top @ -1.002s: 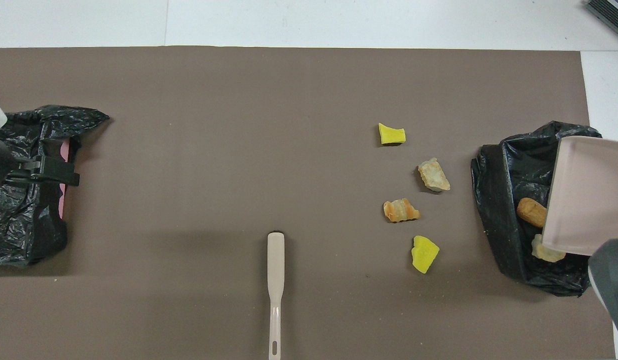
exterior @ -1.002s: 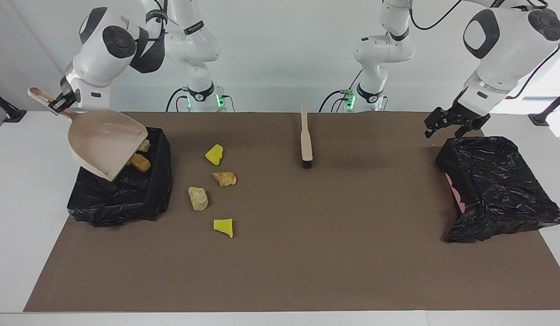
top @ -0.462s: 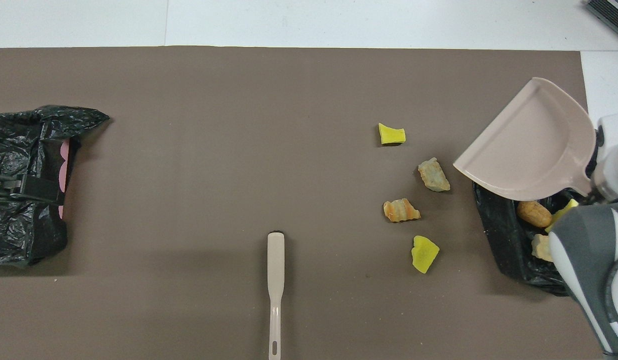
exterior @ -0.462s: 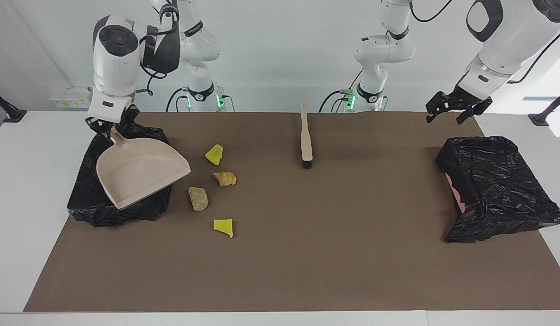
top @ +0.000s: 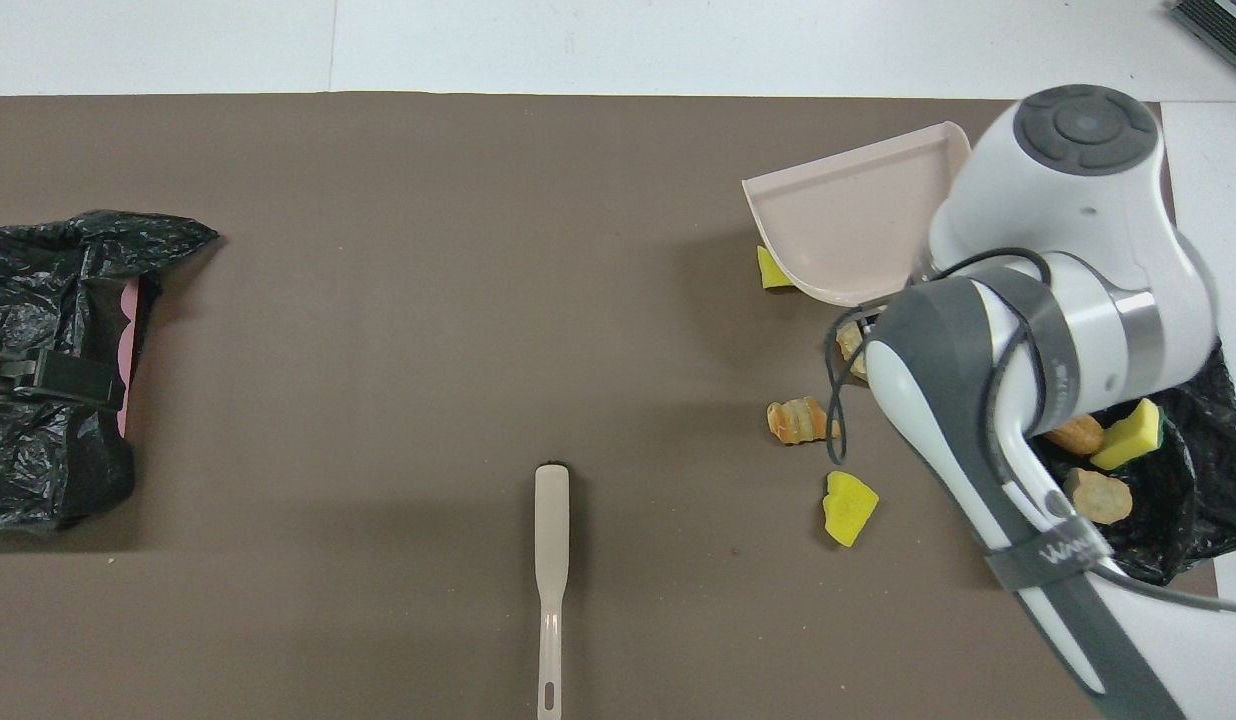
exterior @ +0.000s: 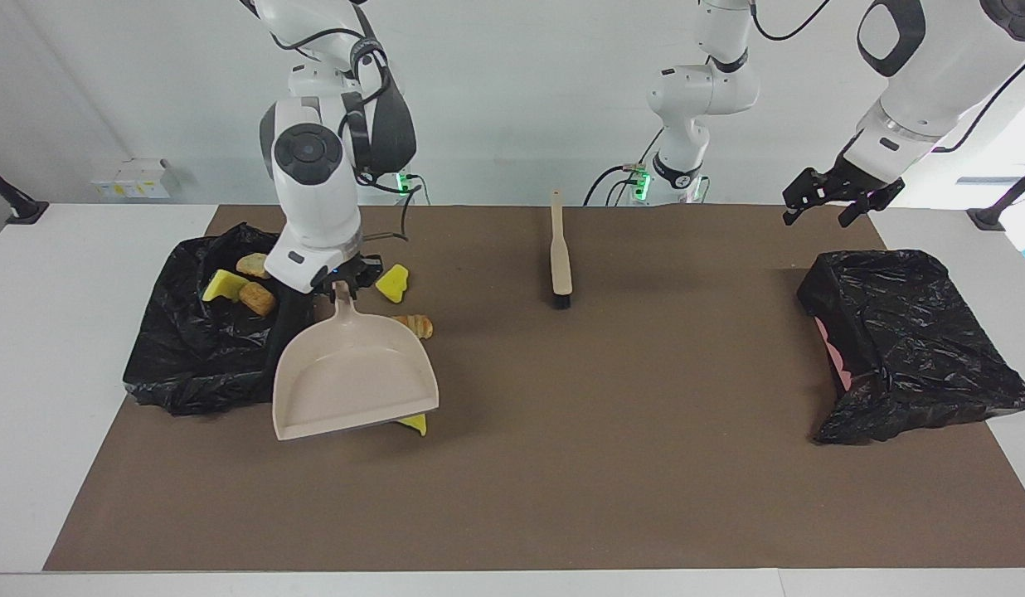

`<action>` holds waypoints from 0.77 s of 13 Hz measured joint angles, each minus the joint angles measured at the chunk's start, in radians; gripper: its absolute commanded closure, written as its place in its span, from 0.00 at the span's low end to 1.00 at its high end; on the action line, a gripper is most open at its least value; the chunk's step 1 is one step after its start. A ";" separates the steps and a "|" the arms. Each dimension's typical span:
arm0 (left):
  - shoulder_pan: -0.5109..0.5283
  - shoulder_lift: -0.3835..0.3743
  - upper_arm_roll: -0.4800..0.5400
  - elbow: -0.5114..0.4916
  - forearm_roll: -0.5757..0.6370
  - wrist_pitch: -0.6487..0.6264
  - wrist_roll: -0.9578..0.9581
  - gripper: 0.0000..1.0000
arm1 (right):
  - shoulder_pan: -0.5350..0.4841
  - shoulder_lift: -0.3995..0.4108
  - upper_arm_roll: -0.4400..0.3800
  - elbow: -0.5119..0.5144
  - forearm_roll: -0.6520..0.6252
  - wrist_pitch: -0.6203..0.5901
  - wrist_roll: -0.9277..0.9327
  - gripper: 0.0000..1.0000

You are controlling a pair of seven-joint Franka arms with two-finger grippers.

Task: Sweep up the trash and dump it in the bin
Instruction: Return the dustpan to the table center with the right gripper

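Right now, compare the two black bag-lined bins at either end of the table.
The black bag-lined bin at the right arm's end stands open and holds three trash chunks; the black bag-lined bin at the left arm's end shows no contents and some pink at one side. The first has the beige dustpan hanging beside it; nothing hangs by the second. Both sit on the brown mat.

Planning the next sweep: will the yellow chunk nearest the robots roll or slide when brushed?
The yellow chunk looks sponge-like with flat, angular faces, so it would probably slide or tumble, not roll. It seems light, so a brisk stroke of the brush might flick it away.
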 measured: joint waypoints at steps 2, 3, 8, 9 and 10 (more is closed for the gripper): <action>0.000 0.000 0.000 0.000 0.000 0.000 0.000 0.00 | 0.083 0.125 0.000 0.169 0.065 -0.072 0.149 1.00; 0.000 0.000 0.000 0.000 0.000 0.000 0.000 0.00 | 0.120 0.188 0.000 0.250 0.116 -0.108 0.215 1.00; 0.000 0.000 0.000 0.000 0.000 0.000 0.000 0.00 | 0.256 0.388 -0.003 0.435 0.311 -0.136 0.499 1.00; 0.000 0.000 0.000 0.000 0.000 0.000 0.000 0.00 | 0.266 0.401 -0.003 0.442 0.333 -0.126 0.519 1.00; 0.000 0.000 0.000 0.000 0.000 0.000 0.000 0.00 | 0.272 0.414 -0.002 0.447 0.345 -0.115 0.524 1.00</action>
